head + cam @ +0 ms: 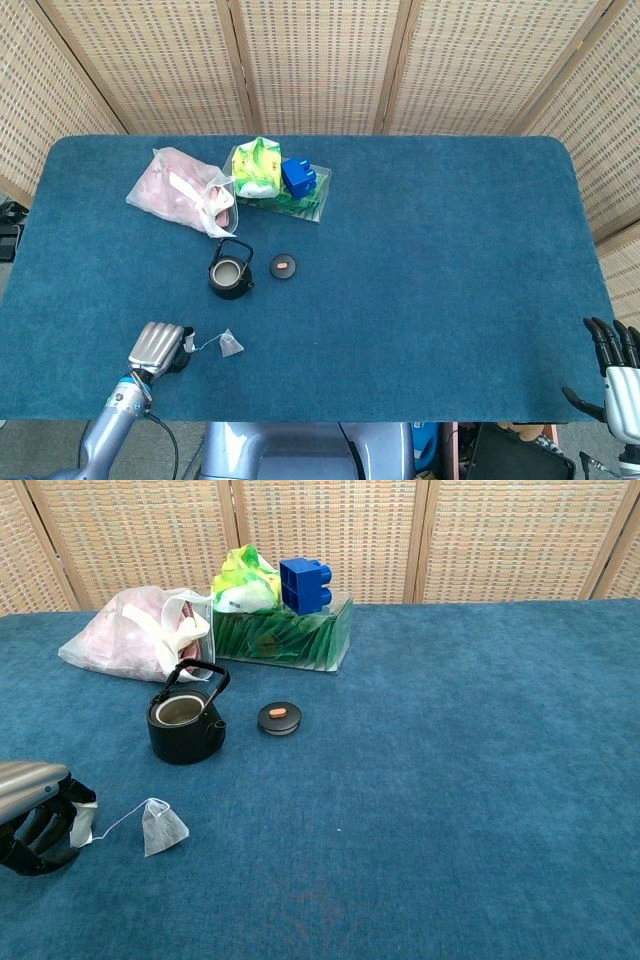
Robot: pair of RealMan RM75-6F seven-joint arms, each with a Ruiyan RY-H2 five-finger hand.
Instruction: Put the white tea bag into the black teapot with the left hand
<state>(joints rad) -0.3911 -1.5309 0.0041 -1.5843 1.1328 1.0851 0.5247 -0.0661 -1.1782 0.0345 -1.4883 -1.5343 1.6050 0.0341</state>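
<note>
The white tea bag lies on the blue cloth near the front left, its string running left to a paper tag. My left hand pinches that tag with its fingers curled in, left of the bag. The black teapot stands open behind the bag, handle up. Its lid lies on the cloth to the pot's right. My right hand hangs off the front right corner of the table with fingers spread, holding nothing.
A pink plastic bag lies at the back left. Beside it stands a clear box of green packets with a green-yellow pouch and a blue block on top. Woven screens close the back.
</note>
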